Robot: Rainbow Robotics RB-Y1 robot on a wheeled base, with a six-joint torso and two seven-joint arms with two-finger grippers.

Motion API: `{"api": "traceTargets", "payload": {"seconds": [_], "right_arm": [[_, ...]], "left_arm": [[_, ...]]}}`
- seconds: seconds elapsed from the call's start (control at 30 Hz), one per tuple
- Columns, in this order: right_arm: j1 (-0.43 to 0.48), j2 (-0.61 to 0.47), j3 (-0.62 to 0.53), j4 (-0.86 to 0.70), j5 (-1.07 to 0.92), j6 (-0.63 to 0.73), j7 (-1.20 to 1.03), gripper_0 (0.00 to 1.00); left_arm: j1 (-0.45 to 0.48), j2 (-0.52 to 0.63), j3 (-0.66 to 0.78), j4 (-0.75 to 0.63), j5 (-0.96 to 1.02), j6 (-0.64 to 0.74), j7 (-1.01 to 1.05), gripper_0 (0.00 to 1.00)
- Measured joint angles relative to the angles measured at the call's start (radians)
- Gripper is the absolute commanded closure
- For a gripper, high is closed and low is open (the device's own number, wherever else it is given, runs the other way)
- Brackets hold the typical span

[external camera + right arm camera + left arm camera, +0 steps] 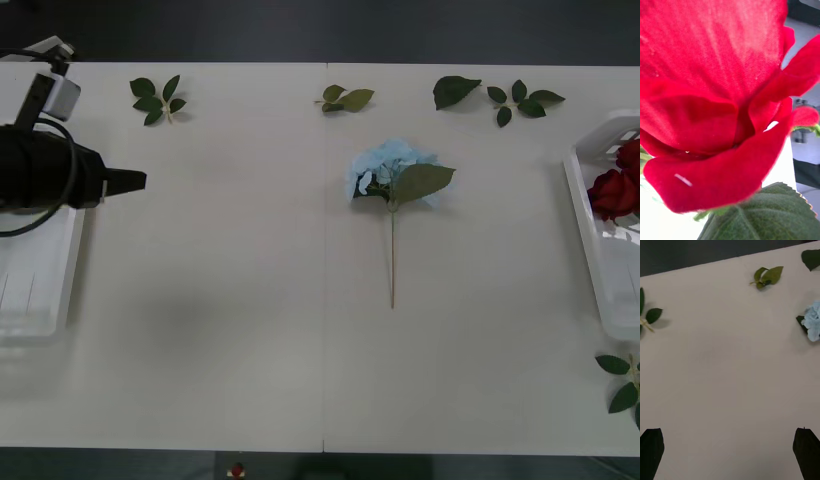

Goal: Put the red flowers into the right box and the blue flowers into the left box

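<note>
A: Front view? Landmark is the blue flower [395, 172].
B: It lies mid-worktop [240, 330], stem toward the robot, well apart from both boxes. Left gripper [130, 181] hovers far to its left, just right of the left box [40, 290]. Red flowers [615, 185] sit in the right box [590, 230], far to its right.
A: Right wrist?
B: A red bloom [715, 112] pressed close, a leaf [763, 217] below; right gripper's state, can't tell.
A: Left wrist?
B: Fingers [651, 450] spread wide, released, nothing held, the blue flower ahead to one side. Probably lined up to fetch it.
</note>
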Motion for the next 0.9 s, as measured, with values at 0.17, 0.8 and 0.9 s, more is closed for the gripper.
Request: {"api": "traceTargets", "payload": {"seconds": [0.17,0.8,0.9], "right_arm": [[0.000,0.100,0.000,0.147,-0.015,0.000,0.026,1.00],[0.000,0.232,-0.080,0.288,0.059,-0.012,0.027,0.00],[0.000,0.232,-0.095,0.288,0.026,0.013,0.032,0.00]], "left_arm": [[0.000,-0.078,-0.112,0.026,-0.064,-0.046,0.000,0.00],[0.000,-0.165,-0.231,0.040,0.141,-0.138,-0.306,0.00],[0.000,-0.116,-0.231,0.041,0.298,-0.138,-0.310,0.00]]}}
